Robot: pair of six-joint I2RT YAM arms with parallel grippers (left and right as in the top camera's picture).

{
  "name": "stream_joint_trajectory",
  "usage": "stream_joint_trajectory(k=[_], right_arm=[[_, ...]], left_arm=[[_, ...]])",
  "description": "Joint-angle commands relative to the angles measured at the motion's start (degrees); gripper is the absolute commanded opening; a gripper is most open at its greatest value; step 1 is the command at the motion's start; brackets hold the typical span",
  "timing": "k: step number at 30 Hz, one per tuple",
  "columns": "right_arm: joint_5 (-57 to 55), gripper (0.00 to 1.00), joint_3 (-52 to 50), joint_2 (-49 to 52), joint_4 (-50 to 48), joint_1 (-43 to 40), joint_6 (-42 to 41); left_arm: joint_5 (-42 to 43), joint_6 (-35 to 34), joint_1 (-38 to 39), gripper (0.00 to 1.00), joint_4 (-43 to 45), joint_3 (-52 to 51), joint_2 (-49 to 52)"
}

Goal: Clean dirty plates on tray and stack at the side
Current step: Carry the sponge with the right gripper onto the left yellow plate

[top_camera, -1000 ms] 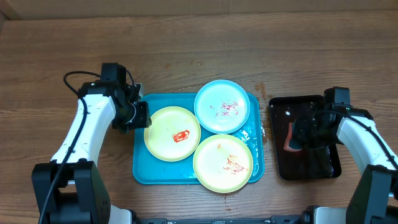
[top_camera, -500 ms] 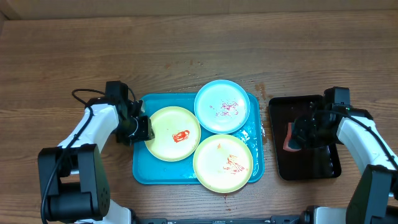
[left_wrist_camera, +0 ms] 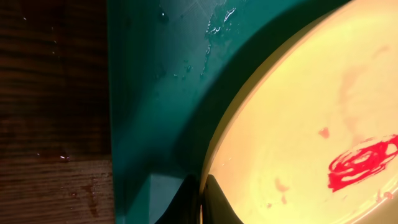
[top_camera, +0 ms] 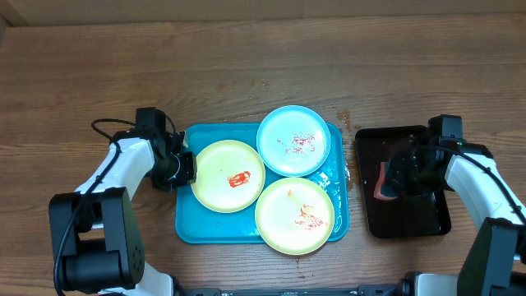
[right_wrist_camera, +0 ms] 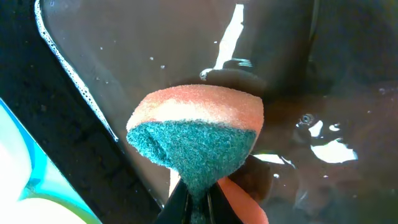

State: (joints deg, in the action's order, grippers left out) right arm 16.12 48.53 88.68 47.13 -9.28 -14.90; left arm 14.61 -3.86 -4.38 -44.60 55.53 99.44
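Three plates lie on the turquoise tray. A pale yellow plate with a red smear is at the left, a light blue plate with red specks at the back, and a second yellow plate with red smears at the front. My left gripper is shut on the left rim of the left yellow plate, over the tray. My right gripper is shut on an orange and green sponge, held over the black tray.
The black tray at the right holds dark water. Wet drops lie on the tray near its right edge. The wooden table lies all round.
My left gripper shifted down along the tray's left side, then came back a little, staying at the yellow plate's rim. The right arm has stayed in place over the black tray.
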Motion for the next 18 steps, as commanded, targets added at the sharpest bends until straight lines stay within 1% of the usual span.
stream_joint_trajectory(k=[1,9,18], right_arm=[[0.52,0.04,1.42,0.04,-0.26,0.28,0.39],[3.30,0.04,2.12,-1.18,-0.79,0.28,1.53],[7.93,0.04,7.89,-12.11,0.00,0.39,4.87]], left_arm=[[0.46,0.02,-0.20,0.04,0.74,-0.42,0.59],[0.46,-0.20,-0.20,0.04,1.18,-0.42,0.59],[0.48,0.02,-0.11,0.04,1.18,-0.42,0.59]])
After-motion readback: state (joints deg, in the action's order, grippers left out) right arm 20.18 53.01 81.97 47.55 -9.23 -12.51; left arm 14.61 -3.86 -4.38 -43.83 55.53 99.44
